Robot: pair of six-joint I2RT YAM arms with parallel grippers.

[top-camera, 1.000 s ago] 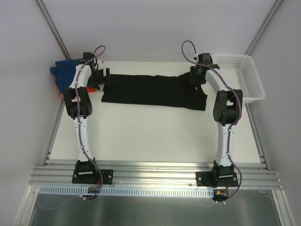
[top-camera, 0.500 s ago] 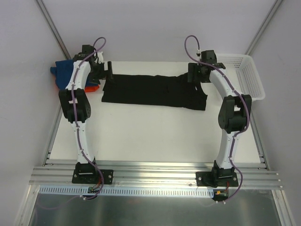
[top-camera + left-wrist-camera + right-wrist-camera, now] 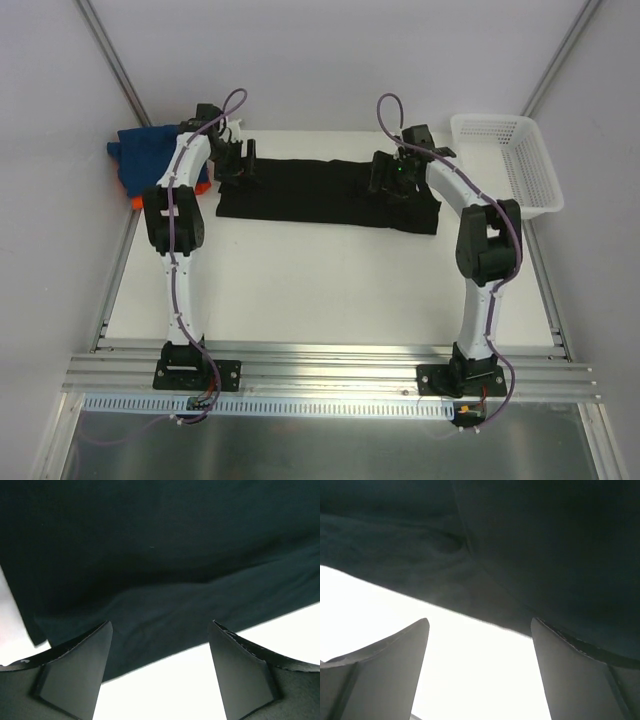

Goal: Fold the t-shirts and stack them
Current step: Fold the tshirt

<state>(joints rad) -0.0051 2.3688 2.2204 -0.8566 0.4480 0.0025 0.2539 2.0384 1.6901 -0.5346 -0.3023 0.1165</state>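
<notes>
Top external view: the white table (image 3: 330, 290) carries the black t-shirt (image 3: 320, 195), folded into a long band across its far side. Both arms reach forward from their bases, elbows raised and wrists bent down. The left gripper (image 3: 238, 165) hangs over the band's left end, and the right gripper (image 3: 390, 175) over its right part. A white basket (image 3: 530, 170) sits to the right of the right gripper. The blue t-shirt (image 3: 140, 150) and orange t-shirt (image 3: 134, 202) lie stacked just left of the left gripper. In both wrist views the fingers are spread wide with nothing between them, and black cloth lies just ahead.
</notes>
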